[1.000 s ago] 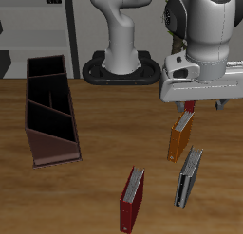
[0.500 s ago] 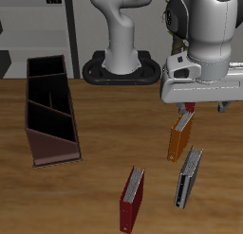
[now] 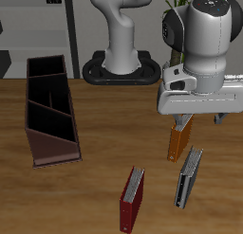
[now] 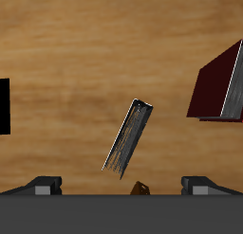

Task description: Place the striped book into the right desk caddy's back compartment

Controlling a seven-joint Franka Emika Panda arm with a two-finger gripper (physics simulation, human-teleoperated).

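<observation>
Striped book [image 3: 189, 177] stands on its edge near the table's [image 3: 95, 195] front edge, below the gripper [image 3: 187, 118], which hangs open and holds nothing. Orange book [image 3: 179, 140] stands just behind it, dark-red book [image 3: 131, 199] beside it. Right desk caddy [image 3: 49, 110] sits well apart.

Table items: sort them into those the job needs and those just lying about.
Needed: thin black-and-pale striped book, standing on edge; long dark maroon open-topped caddy; its end compartment.
Lying about: thin orange book; thin dark-red book.
</observation>
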